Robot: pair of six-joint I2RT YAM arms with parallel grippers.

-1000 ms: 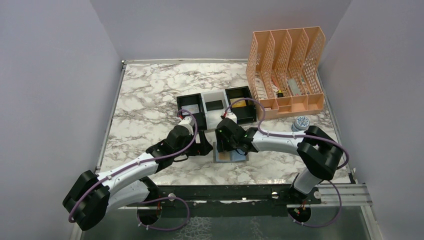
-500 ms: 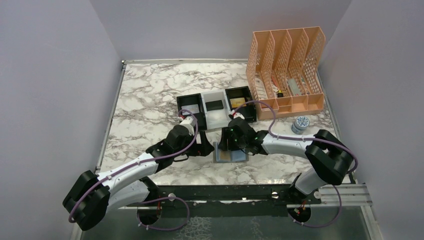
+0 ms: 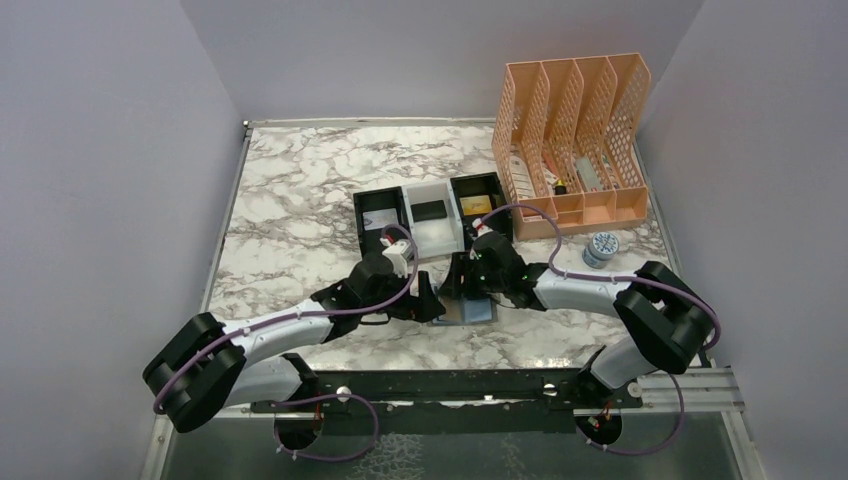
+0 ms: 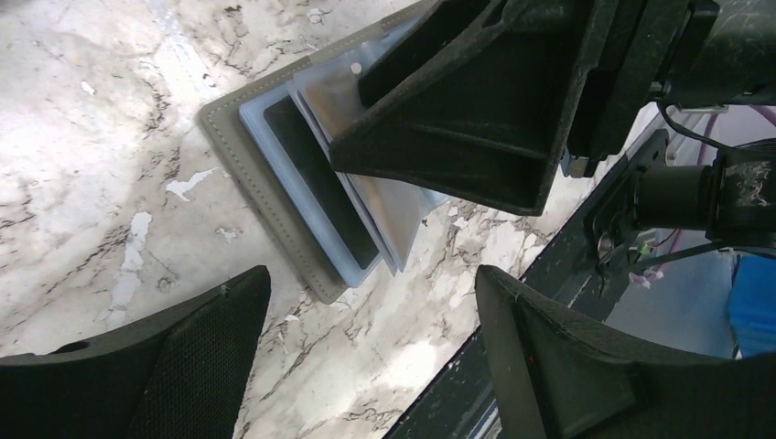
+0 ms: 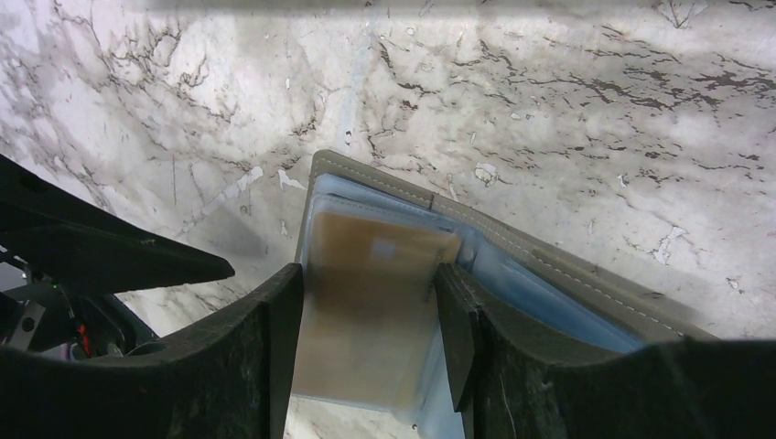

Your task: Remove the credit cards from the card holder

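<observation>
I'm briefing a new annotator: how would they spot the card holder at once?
On the marble table, look just on the near side of the black-and-white three-compartment tray. There lies a small opened wallet, grey-taupe stitched outside, blue-grey inside, with a gold-yellow card showing. Unlike the tray and the tall peach mesh file rack, it is thin and lies flat.

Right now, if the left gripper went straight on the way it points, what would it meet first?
Most likely the near corner of the card holder, lying straight ahead; the right gripper sits just beyond it. Depth is uncertain.
</observation>
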